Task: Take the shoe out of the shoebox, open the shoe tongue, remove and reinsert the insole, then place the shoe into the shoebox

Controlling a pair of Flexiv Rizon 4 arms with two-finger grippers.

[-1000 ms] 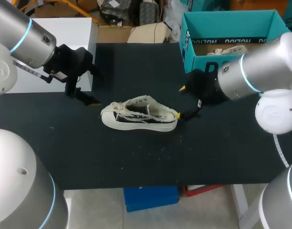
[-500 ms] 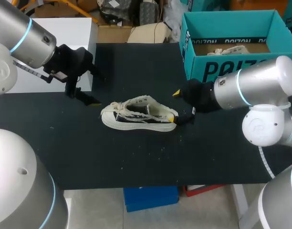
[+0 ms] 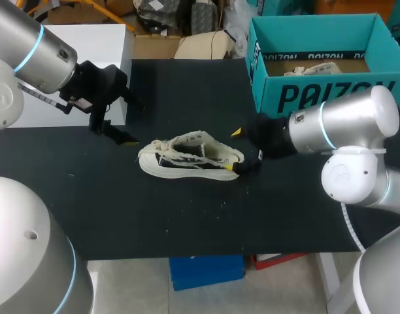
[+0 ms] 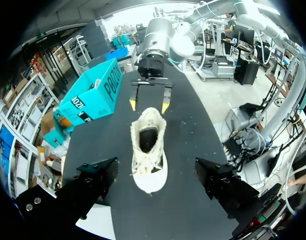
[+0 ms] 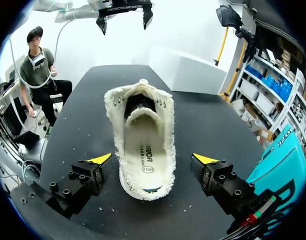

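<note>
1. one shoe (image 3: 190, 157) out of the box (image 3: 317, 98), lying at the box's 7 o'clock; first step done.
2. right gripper (image 3: 234, 150) spread astride the heel (image 5: 143, 189); left gripper (image 3: 112, 131) spread, at the shoe's 10 o'clock.
3. left to do: tongue (image 5: 139, 113), insole (image 5: 143, 150), reboxing.

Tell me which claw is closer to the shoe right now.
Right. The right claw is open around the heel of the shoe, one finger on each side, not touching. The left claw hangs past the toe end, clearly apart from it.
</note>
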